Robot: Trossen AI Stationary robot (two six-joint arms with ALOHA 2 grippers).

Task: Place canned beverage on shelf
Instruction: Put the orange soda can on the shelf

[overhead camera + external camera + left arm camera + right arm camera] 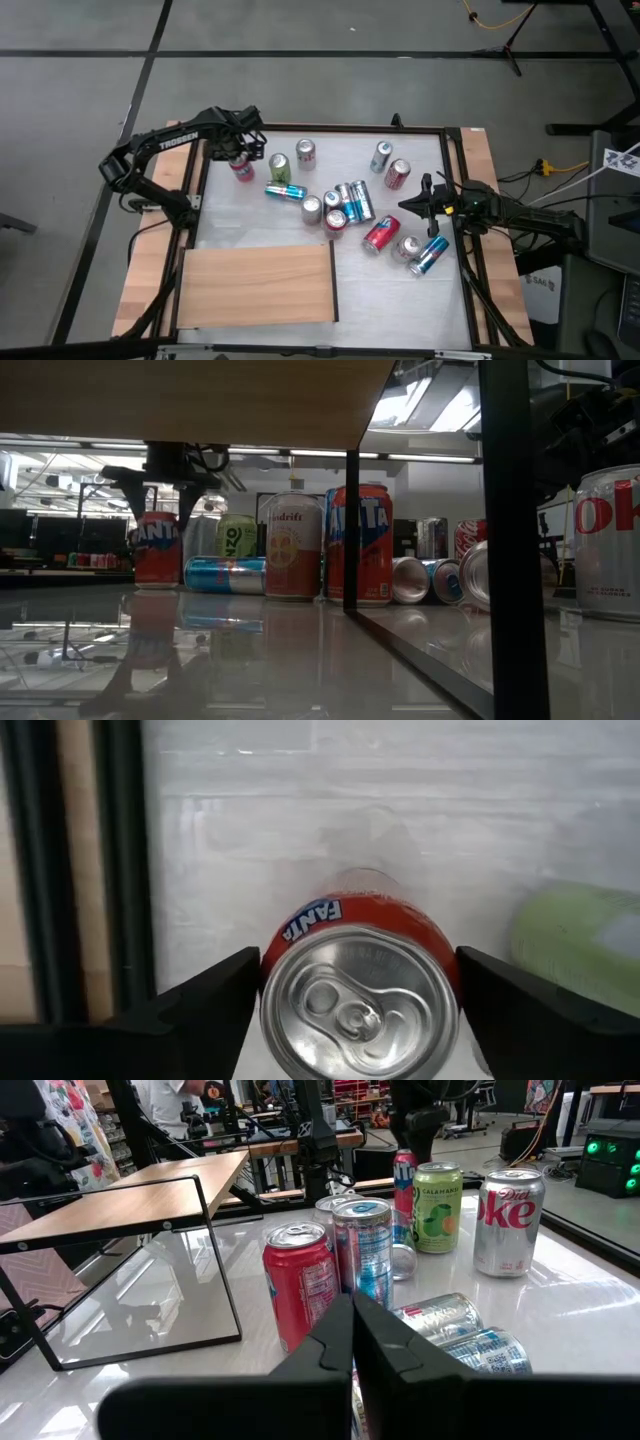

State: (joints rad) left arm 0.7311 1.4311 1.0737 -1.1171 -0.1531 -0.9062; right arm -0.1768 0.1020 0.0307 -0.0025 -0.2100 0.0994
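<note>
Upright Fanta can (360, 990), left pincer (357, 1005) astride

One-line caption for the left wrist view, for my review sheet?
Left gripper straddles an upright orange Fanta can, fingers apart on either side, green can nearby.

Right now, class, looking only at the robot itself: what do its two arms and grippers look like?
Both arms are dark, jointed and slim. The left arm carries white TROSSEN lettering along its upper link. The right arm shows a small yellow mark near its wrist. The left gripper and the right gripper each have two black, wedge-shaped fingers.
</note>
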